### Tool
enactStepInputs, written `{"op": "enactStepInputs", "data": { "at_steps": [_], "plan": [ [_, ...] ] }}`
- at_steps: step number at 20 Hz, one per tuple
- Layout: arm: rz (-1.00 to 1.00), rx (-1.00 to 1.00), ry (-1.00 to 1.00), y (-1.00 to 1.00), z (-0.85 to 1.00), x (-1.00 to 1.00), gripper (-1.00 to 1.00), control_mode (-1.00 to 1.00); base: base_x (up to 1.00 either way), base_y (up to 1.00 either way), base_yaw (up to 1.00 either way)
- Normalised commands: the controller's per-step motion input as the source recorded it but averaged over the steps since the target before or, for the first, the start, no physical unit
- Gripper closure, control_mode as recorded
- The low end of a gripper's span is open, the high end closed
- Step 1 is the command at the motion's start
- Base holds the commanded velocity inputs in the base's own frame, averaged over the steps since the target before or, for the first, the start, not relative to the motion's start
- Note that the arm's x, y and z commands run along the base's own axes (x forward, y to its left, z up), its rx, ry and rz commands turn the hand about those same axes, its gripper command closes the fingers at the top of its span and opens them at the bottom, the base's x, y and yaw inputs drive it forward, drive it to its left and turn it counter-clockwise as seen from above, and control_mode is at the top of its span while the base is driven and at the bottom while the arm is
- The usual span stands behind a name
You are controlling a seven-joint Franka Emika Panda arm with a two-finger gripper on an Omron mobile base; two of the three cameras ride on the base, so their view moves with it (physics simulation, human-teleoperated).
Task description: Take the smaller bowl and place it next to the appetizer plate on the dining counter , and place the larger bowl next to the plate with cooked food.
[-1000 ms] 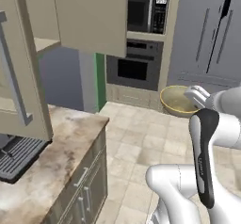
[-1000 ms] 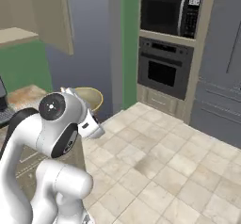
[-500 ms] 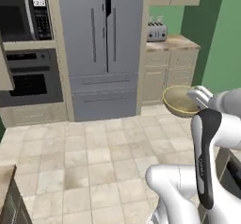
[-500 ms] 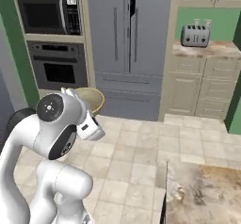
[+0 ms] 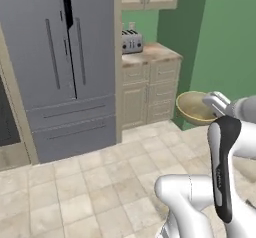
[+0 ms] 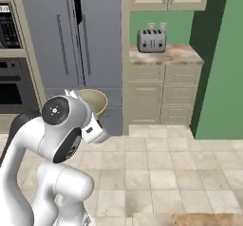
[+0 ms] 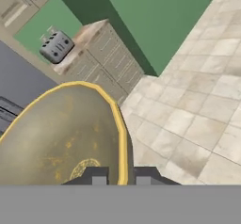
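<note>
Jaws (image 7: 120, 177): pinching the rim of the tan bowl (image 7: 56, 133).
Bowl: hanging above the floor (image 5: 100, 182).
Backdrop: fridge (image 5: 55, 67), toaster (image 6: 152, 40).

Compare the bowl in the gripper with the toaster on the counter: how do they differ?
The smaller bowl is tan, round and open; the toaster is grey, boxy and slotted. The bowl is held up over the floor, pinched at its rim by the fingers; the toaster stands on the wall counter. Only the toaster sits upright.

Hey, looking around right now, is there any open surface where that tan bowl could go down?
The short counter between the fridge and green wall is bare in front of the toaster; its back edge is taken. The gripper holds the smaller bowl over tiled floor.
</note>
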Motion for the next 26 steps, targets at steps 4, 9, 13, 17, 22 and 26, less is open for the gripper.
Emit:
{"op": "enactStepInputs", "data": {
  "at_steps": [4,9,13,17,22,26],
  "plan": [
    [0.0,0.0,0.0,0.0,0.0,0.0,1.0,1.0,1.0,0.22,-0.71],
    [0.0,0.0,0.0,0.0,0.0,0.0,1.0,1.0,1.0,0.02,-0.8],
    [0.0,0.0,0.0,0.0,0.0,0.0,1.0,1.0,1.0,0.0,-0.79],
    [0.0,0.0,0.0,0.0,0.0,0.0,1.0,1.0,0.99,0.0,-0.79],
    [0.0,0.0,0.0,0.0,0.0,0.0,1.0,1.0,1.0,0.0,-0.73],
    [0.0,0.0,0.0,0.0,0.0,0.0,1.0,1.0,1.0,0.1,-0.52]
  ]
}}
